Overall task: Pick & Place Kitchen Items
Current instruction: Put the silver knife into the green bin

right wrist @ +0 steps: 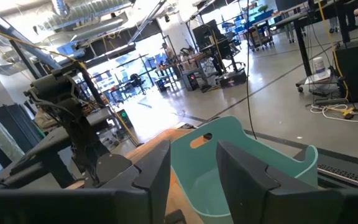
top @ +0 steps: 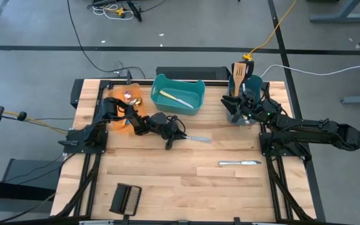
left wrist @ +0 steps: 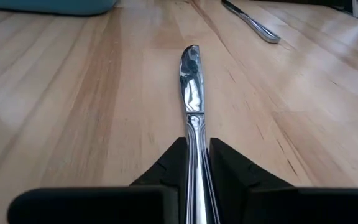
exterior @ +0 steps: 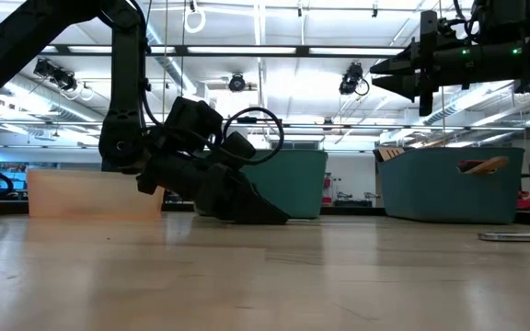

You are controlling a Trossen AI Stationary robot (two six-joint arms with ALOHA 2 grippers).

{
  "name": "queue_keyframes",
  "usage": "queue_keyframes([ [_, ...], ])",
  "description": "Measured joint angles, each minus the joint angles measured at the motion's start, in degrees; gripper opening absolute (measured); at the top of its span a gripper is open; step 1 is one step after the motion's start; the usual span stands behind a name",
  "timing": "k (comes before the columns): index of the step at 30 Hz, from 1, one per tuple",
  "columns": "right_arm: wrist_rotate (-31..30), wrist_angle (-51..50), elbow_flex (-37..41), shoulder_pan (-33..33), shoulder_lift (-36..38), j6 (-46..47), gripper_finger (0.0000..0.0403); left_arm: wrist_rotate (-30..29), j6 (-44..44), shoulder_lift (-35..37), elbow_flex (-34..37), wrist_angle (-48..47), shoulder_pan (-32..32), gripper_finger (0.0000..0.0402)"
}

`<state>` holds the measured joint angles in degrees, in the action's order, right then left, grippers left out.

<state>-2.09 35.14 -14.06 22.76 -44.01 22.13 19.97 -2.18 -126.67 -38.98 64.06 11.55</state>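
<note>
A silver table knife (left wrist: 191, 81) lies mid-table in front of the teal bin (top: 178, 94), with my left gripper (left wrist: 194, 146) shut on its handle and low at the tabletop (top: 172, 136). A second knife (top: 239, 163) lies flat on the wood toward the near right. My right gripper (right wrist: 193, 155) hangs open and holds nothing, high over the dark teal bin (top: 242, 103) at the far right. In that bin a wooden slotted spatula (top: 239, 72) stands upright. Small spoons (top: 129, 95) lie in the orange bin (top: 119, 112). My left gripper pinches the knife's handle (left wrist: 194, 127) between its two fingers. The fingers come from the table's left, slanting slightly down, and lie along the knife. The blade (left wrist: 191, 62) points away toward the right edge, low at the tabletop; whether it is lifted cannot be told.
A pale utensil (top: 175, 98) lies in the teal bin. A black ribbed block (top: 125, 199) sits near the front left edge. Bare wood stretches across the table's near half between the block and the second knife.
</note>
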Motion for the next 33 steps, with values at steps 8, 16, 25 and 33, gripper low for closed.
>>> queue_keyframes([
  [8, 0.0, 0.0, 0.0, 0.0, 0.0, -0.1, 0.0141, 0.0, 0.3, 1.7, 0.1, -1.3, 0.0, 0.0056],
  [16, 0.0, 0.0, 0.0, 0.0, 0.0, -0.2, 0.0141, -0.2, 0.5, 2.4, 0.1, -1.6, -0.2, 0.0056],
  [25, 0.0, 0.0, 0.0, 0.0, 0.0, -0.2, 0.0141, -0.4, 0.3, 2.8, 0.0, -1.5, -0.5, 0.0056],
  [33, 0.0, 0.0, 0.0, 0.0, 0.0, -0.2, 0.0141, 0.2, 0.2, 6.0, 0.1, -3.7, -0.6, 0.0056],
])
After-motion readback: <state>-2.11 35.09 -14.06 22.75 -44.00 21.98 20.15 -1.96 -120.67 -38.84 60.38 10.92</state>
